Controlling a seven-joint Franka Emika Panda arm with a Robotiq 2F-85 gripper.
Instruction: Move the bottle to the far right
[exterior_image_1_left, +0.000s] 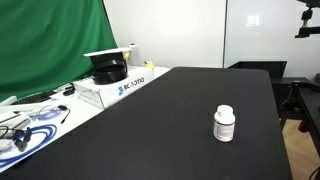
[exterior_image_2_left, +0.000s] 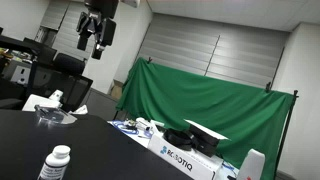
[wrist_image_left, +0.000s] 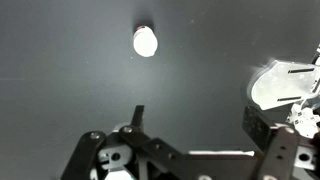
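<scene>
The bottle (exterior_image_1_left: 224, 123) is a small white pill bottle with a white cap. It stands upright on the black table (exterior_image_1_left: 170, 120). It also shows at the bottom of an exterior view (exterior_image_2_left: 56, 164) and from above as a white disc in the wrist view (wrist_image_left: 145, 41). My gripper (exterior_image_2_left: 96, 38) hangs high above the table, well away from the bottle. In the wrist view its two fingers (wrist_image_left: 196, 118) are spread wide with nothing between them.
A white Robotiq box (exterior_image_1_left: 118, 84) with black parts on top sits by the green curtain (exterior_image_1_left: 50, 45). Cables and clutter (exterior_image_1_left: 25, 125) lie at the table's side edge. A clear plastic item (exterior_image_2_left: 52, 118) sits on the table and shows in the wrist view (wrist_image_left: 285, 85).
</scene>
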